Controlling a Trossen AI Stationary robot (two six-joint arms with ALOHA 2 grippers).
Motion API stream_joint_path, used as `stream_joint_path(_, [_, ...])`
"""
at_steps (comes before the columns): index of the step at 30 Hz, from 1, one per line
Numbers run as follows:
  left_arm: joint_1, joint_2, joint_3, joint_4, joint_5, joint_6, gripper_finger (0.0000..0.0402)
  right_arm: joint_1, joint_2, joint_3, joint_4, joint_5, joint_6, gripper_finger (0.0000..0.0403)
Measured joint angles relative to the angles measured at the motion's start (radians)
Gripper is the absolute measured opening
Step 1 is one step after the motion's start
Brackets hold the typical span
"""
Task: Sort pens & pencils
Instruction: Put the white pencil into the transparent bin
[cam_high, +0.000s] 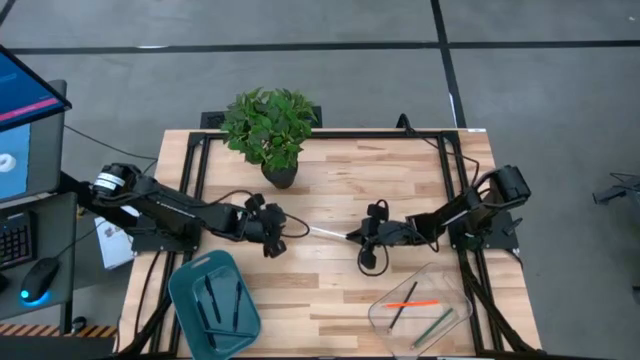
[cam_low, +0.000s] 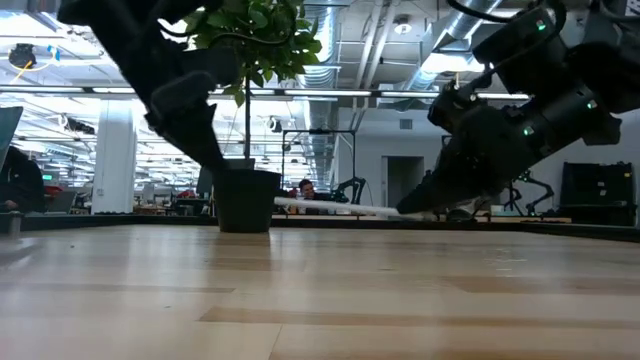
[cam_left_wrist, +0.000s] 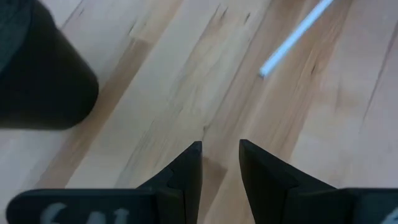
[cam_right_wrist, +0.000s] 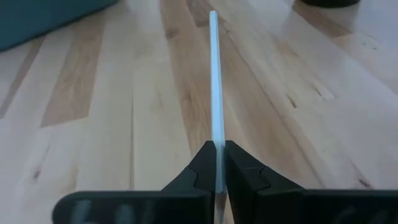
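High view, right gripper: clamped on white pen
Pen axis: points toward left gripper
Left gripper: slightly open, empty, just beside tip

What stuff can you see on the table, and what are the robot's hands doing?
White pen: one, white, held above the table's middle, between the two hands.
Teal tray: one, teal, front left, holding about three dark pens.
Clear bin: one, see-through, front right, holding an orange pen, a dark one and a greenish one.
Potted plant: one, green leaves in a black pot, back of the table.
Table: one, light wood.
Left hand: slightly open, empty, near the pen's free tip.
Right hand: shut on the white pen's other end.
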Motion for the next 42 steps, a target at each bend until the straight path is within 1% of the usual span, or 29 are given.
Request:
stream_joint_path(4, [-0.038,0.0,0.0,-0.057,-0.069,-0.041,0.0098,0.006,-0.088,0.0,-0.08,0.002,-0.018,0.0043])
stream_joint_path(13, [-0.155,-0.086,0.0,-0.214,-0.263,-0.188,0.0098,0.044,-0.409,0.0,-0.359,0.005,-0.041,0.0043])
stream_joint_path(18, [-0.202,-0.124,0.0,-0.217,-0.307,-0.208,0.0098,0.065,-0.567,0.0,-0.457,0.005,-0.042,0.0043])
stream_joint_path(22, [-0.212,-0.124,0.0,-0.211,-0.344,-0.21,0.0098,0.066,-0.666,0.0,-0.511,0.005,-0.042,0.0043])
stream_joint_path(25, [-0.211,-0.118,0.0,-0.201,-0.355,-0.209,0.0098,0.066,-0.714,0.0,-0.536,0.006,-0.046,0.0043])
stream_joint_path(28, [-0.211,-0.117,0.0,-0.174,-0.387,-0.193,0.0098,0.066,-0.741,0.0,-0.543,0.003,-0.049,0.0043])
stream_joint_path(32, [-0.211,-0.116,0.0,-0.157,-0.422,-0.159,0.0098,0.086,-0.759,0.0,-0.548,-0.069,-0.028,0.0043])
stream_joint_path(35, [-0.21,-0.116,0.0,-0.159,-0.441,-0.153,0.0098,0.127,-0.773,0.0,-0.549,-0.127,-0.016,0.0043])
stream_joint_path(42, [-0.177,-0.116,0.0,-0.158,-0.442,-0.16,0.0098,0.273,-0.835,0.0,-0.566,-0.184,-0.016,0.0043])
